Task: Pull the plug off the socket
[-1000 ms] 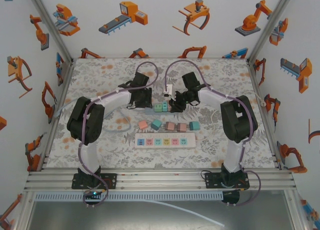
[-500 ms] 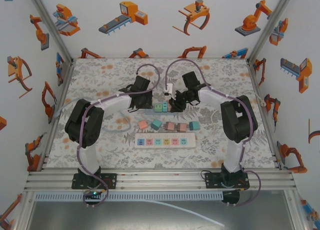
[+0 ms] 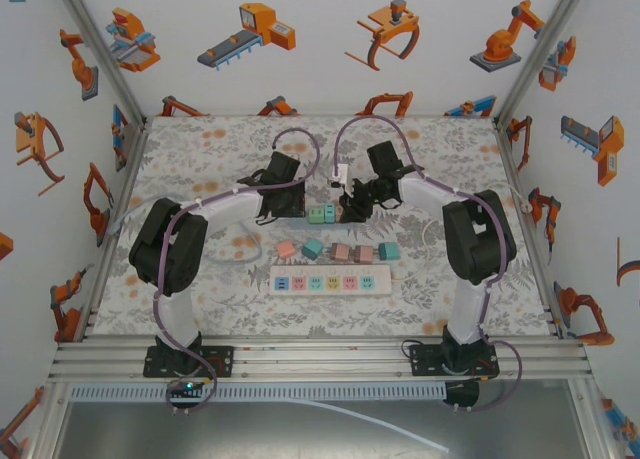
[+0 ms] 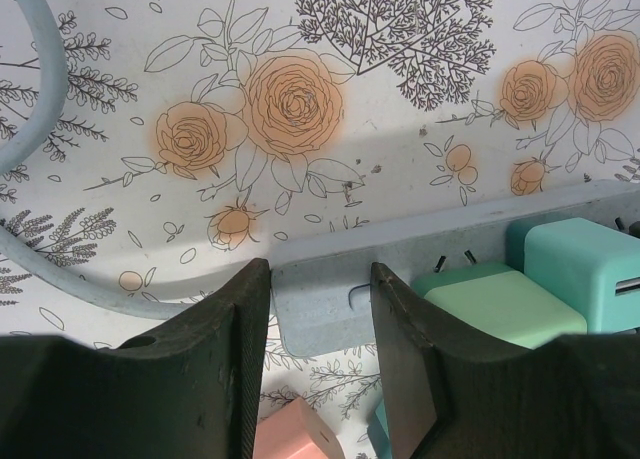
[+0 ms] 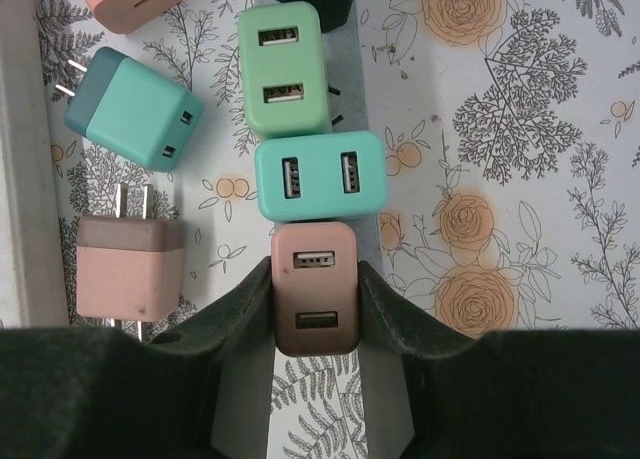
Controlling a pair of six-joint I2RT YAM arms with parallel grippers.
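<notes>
Hardly moved since a second ago: left gripper [image 4: 315, 279], now pinched on the end of the grey socket strip [image 4: 320, 324]. Right gripper [image 5: 315, 274] clamped around brown plug [image 5: 315, 299], on that strip, touching teal plug [image 5: 320, 176].

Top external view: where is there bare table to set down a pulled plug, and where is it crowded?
Free: the far table behind both arms; the patch between white strip and right arm. Crowded: the centre, left gripper on the grey strip, right gripper on the brown plug, loose plugs just nearer.
</notes>
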